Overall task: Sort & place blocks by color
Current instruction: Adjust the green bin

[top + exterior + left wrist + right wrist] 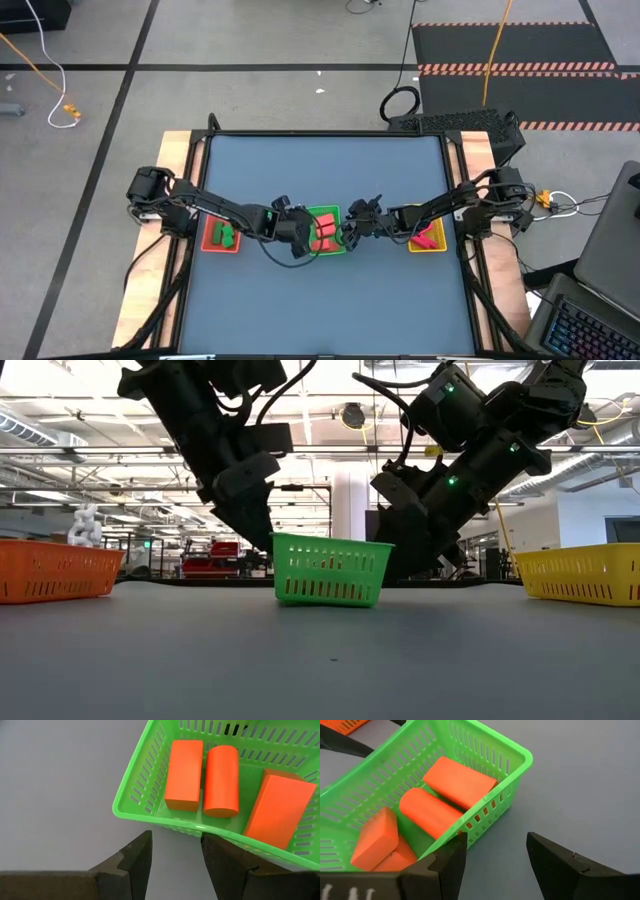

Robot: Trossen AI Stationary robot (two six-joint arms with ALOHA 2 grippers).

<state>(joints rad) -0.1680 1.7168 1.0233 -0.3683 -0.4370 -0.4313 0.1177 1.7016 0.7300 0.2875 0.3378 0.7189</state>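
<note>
The green tray (150,790) looks like glossy moulded plastic with slotted walls. Inside it, the salmon-orange blocks (184,775) are smooth and matt. Beneath the tray, the worktop (55,795) is a matt, even grey-blue sheet. Beside the tray's rim, the left gripper (176,855) has dull black, faintly grainy fingers (135,862).

You get overhead straight down, low level across table; both wrist cameras sit close, sharing green basket (150,795) with all views.
</note>
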